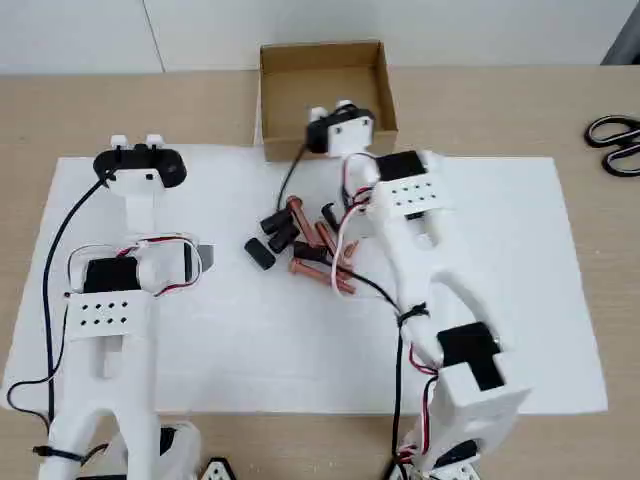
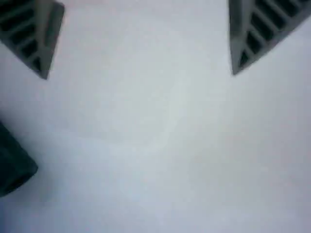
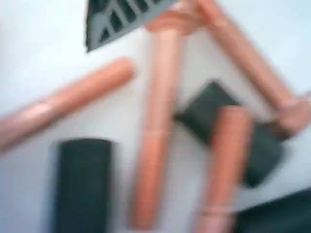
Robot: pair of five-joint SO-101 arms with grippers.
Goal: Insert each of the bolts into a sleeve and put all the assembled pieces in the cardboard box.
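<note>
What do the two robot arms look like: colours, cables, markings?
Both the left arm and the right arm are white plastic with black motors, a panel of small holes, and black and red cables. The left gripper has grey ribbed fingers.

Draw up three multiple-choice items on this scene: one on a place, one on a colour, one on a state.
1. Where do the loose bolts and sleeves lie?
A. In a metal tray
B. On the white sheet
C. On a wooden shelf

2. What colour are the bolts?
A. Blue
B. Green
C. Copper

3. How do the jaws of the left gripper stand?
A. Open over bare sheet
B. Shut on a bolt
C. Shut on a sleeve

Answers:
1 B: the high view shows the pile on the sheet.
2 C: the right wrist view shows copper shafts.
3 A: the left wrist view shows the jaws apart with nothing between them.
</note>
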